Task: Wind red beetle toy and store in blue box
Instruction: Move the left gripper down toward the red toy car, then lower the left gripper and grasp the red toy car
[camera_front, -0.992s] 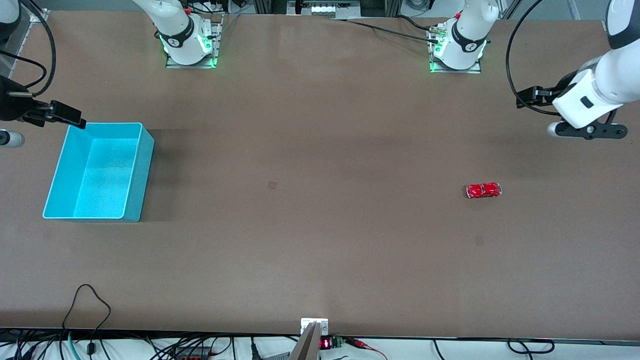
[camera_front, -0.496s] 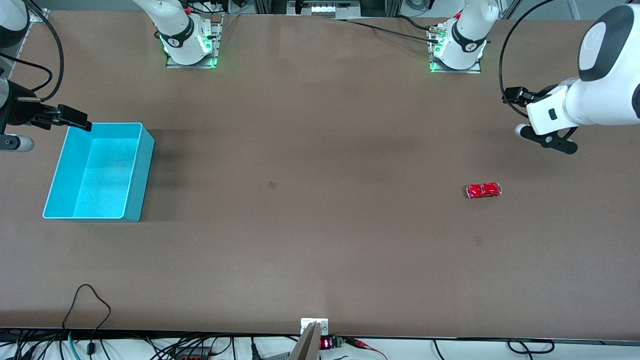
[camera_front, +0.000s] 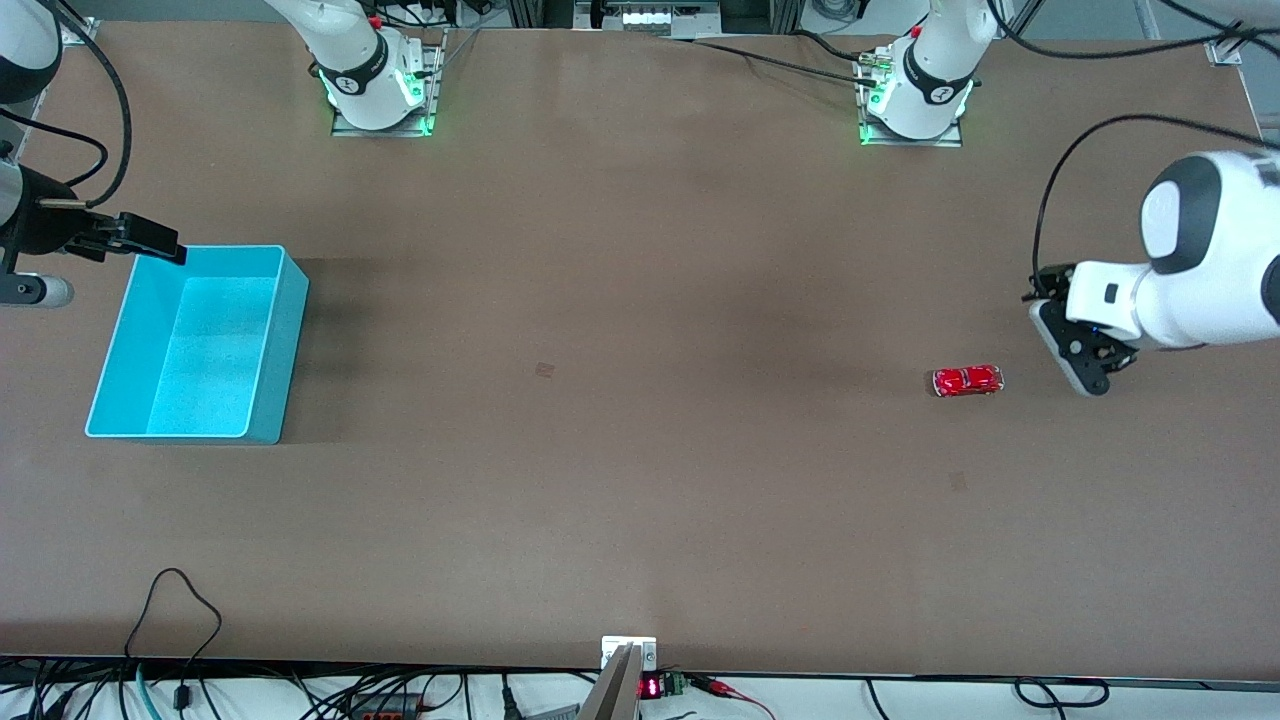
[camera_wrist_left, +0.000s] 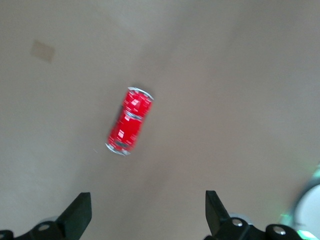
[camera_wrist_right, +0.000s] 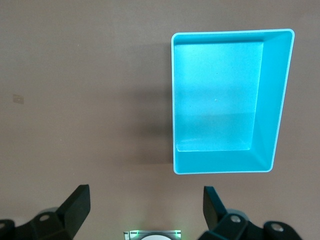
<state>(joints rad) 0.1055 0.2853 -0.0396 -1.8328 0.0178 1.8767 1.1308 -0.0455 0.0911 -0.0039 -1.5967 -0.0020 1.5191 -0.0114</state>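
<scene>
A broad brown table (camera_front: 640, 480) with a matte, faintly mottled top fills the scene; cables (camera_front: 180, 620) trail along its edge nearest the front camera, and the two arm bases glow green at the edge farthest from it.

The red beetle toy (camera_front: 967, 380) sits on the table toward the left arm's end, well apart from the blue box (camera_front: 285, 340). The left gripper (camera_front: 1080, 360) hangs just beside the toy, on the side away from the box, fingers spread wide and empty — in the left wrist view the toy (camera_wrist_left: 129, 121) shows apart from both fingertips (camera_wrist_left: 80, 210).

The toy is glossy, rounded, silver at both ends. The box is thin-walled cyan plastic, rectangular, paler at the rim. The right gripper (camera_front: 150, 240) waits wide open over the box's corner, holding nothing.
</scene>
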